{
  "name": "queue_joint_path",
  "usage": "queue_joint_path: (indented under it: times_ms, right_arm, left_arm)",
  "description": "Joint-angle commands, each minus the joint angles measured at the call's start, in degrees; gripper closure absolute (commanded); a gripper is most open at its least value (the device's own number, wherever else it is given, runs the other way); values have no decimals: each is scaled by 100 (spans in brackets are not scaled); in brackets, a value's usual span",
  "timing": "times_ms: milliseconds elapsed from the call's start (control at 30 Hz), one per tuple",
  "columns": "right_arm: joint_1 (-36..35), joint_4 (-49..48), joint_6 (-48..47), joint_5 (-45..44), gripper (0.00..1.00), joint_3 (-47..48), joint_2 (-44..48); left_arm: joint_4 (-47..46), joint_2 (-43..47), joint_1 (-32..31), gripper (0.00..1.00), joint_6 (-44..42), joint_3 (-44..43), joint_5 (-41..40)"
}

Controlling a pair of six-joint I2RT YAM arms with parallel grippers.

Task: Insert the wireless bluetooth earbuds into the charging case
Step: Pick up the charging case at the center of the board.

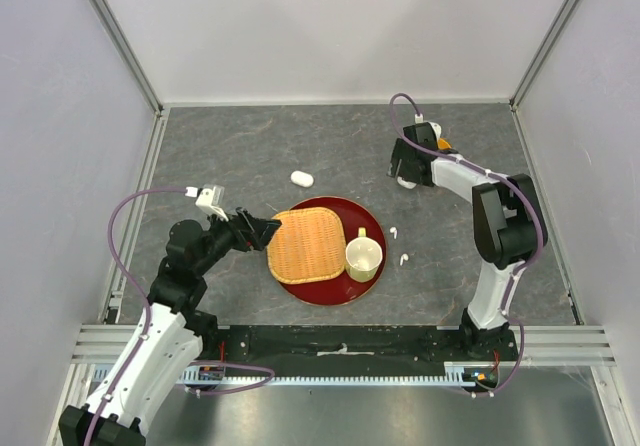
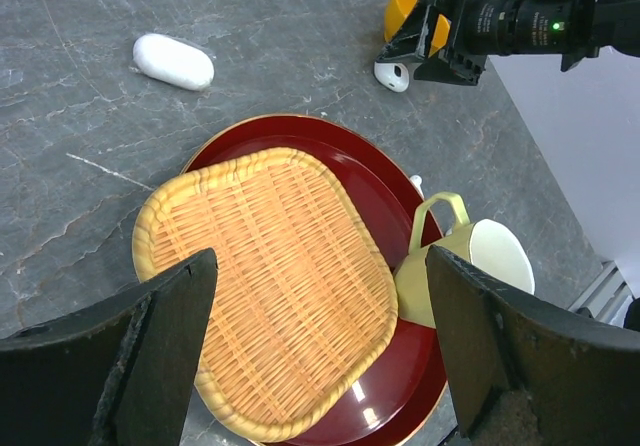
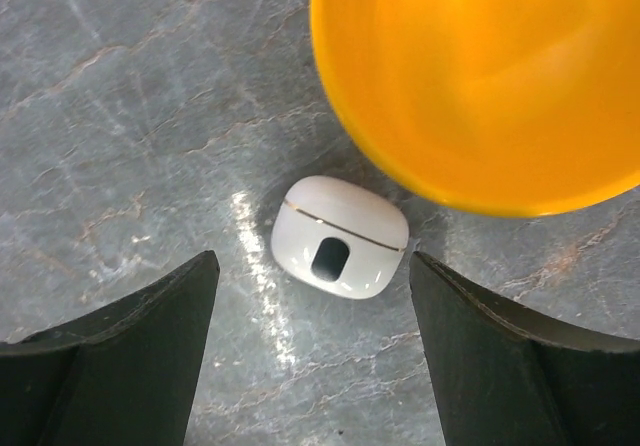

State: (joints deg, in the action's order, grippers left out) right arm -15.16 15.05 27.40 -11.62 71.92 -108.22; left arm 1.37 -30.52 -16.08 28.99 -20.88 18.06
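Right gripper (image 3: 310, 264) hangs with its jaws spread wide and nothing between them. Its own camera looks straight down on a white charging case (image 3: 340, 236) lying on the grey table (image 3: 120, 116). The case is framed between the two fingers (image 3: 130, 366) and sits just beside the rim of an orange bowl (image 3: 480, 76). That close view gives a thin gold line across the case and a dark oval on its front, while from overhead the same case is only a white sliver under the gripper.

Overhead has what the right wrist misses: an earbud (image 1: 394, 232) on the table just off the right edge of the red plate (image 1: 330, 296), and a second earbud (image 1: 402, 260) a little nearer the bases. Both lie well apart from the right gripper, on the near side of it.

Left gripper (image 2: 320, 261) is spread too, empty, poised at the left edge of a wicker tray (image 2: 270, 276) on the plate. A cream cup (image 2: 470, 266) stands on the plate beside the tray, between this gripper and the earbuds. Its camera also catches another white case (image 2: 173, 61) alone on the table beyond the plate.
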Motion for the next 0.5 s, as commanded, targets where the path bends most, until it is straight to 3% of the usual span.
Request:
queue_joint_path:
  times_ms: [0, 267, 467]
  right_arm:
    - [-5, -99, 81, -612, 16, 279, -225]
    - [-13, -125, 371, -763, 19, 428, -577]
    - [-14, -37, 538, -763, 33, 341, -446]
  left_arm:
    - [-260, 20, 26, 9, 98, 14, -57]
    - [-216, -24, 26, 10, 98, 5, -75]
    - [-189, -24, 17, 10, 89, -12, -101]
